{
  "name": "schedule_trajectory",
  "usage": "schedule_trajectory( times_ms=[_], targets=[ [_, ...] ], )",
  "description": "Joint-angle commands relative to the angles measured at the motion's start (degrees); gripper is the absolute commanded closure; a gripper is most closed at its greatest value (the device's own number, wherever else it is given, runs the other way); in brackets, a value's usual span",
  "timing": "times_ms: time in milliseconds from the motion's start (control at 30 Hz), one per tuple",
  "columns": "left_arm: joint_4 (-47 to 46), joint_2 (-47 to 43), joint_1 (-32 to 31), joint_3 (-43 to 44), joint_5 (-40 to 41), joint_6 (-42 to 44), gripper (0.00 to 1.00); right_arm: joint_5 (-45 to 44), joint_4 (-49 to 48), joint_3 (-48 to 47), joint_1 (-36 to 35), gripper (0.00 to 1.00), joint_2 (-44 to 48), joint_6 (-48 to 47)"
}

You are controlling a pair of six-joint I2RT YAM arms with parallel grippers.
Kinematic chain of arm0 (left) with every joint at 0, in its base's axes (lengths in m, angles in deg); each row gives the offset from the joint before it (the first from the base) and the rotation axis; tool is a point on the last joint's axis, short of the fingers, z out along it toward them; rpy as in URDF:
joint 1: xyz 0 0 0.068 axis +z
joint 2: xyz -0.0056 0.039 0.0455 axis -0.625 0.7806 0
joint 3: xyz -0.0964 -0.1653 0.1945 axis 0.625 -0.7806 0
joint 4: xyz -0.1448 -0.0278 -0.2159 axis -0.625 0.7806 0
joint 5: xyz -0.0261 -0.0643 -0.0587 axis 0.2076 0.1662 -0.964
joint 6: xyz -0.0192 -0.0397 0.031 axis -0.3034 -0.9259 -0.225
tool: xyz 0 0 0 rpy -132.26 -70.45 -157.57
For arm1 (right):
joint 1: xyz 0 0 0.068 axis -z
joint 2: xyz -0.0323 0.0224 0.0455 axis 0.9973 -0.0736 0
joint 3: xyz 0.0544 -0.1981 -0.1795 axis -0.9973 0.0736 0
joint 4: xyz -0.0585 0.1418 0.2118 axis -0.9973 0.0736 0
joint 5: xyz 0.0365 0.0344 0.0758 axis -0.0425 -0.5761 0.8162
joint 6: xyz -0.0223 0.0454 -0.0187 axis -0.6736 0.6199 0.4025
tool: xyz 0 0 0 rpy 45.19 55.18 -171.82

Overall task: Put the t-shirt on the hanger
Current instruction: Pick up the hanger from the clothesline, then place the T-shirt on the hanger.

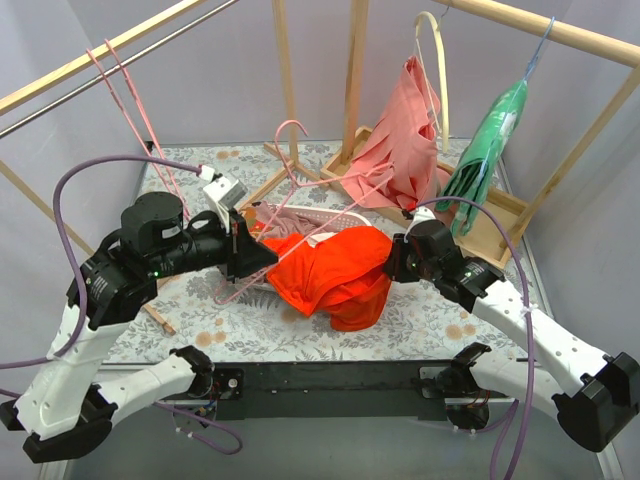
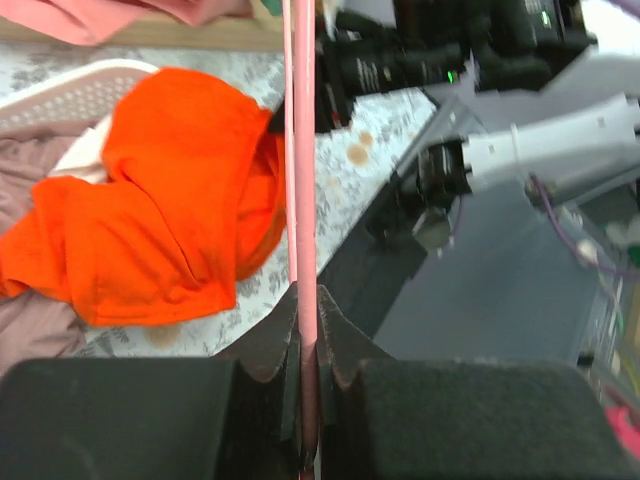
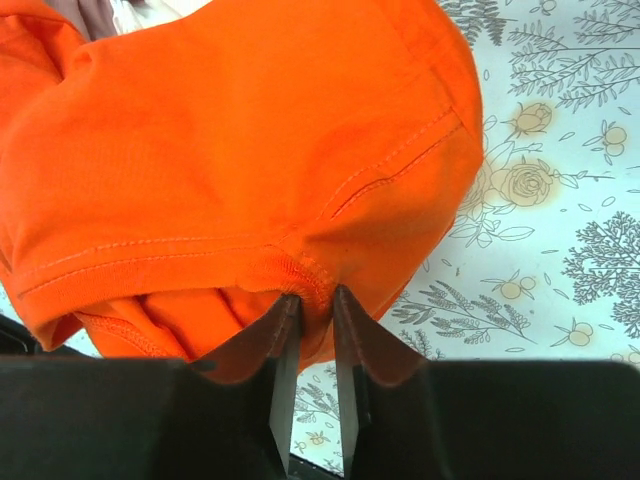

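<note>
- Top external: found the t-shirt [image 1: 335, 265] crumpled in a heap mid-table, partly over a white basket [image 2: 80, 92] and partly on the floral tablecloth [image 1: 200, 320].
- Left wrist: found the left gripper [image 2: 308, 300] clamped tight on the hanger [image 2: 300, 150], with the pink wire pinched between both pads and running straight up the frame beside the t-shirt's right edge.
- Top external: traced that wire from the grip across the basket toward the rear. Saw that it passes over the cloth where the 2 cross.
- Right wrist: found the right gripper [image 3: 310, 295] closed to a narrow gap, tips nipping a bunched seam of the t-shirt. Noted orange cloth filling the upper frame and tablecloth showing at the right.
- Top external: placed the right gripper at the heap's right edge and the left gripper at its left edge, with the t-shirt between the 2.
- Logged at the rear right: a salmon garment [image 1: 400, 140] on a beige hanger [image 1: 438, 70] and a green garment [image 1: 490, 140] on a blue hanger [image 1: 535, 50].
- Logged on the left rail: 2 spare pink hangers [image 1: 130, 95].
</note>
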Motion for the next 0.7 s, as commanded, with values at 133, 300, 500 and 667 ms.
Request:
schedule_trajectory(
  times_ms=[133,300,500,667],
  targets=[
    [14.1,-5.0,0.0,-2.3,-6.5,8.1,1.0,-2.3,-0.7,-2.7,0.0,0.94,0.8,2.0],
    [14.9,-5.1,0.0,-2.2,-7.0,8.1,1.0,-2.9,-0.2,-3.9,0.0,0.97,0.1,2.3],
    [14.3,-2.9,0.0,-4.8,-7.5,8.1,1.0,-5.0,3.1,-9.1,-0.1,0.99,-2.8,2.5],
    [13.0,-1.7,0.0,-7.1,-7.8,20.8,1.0,-5.7,5.1,-14.9,-0.1,0.99,-6.5,1.6]
  ],
)
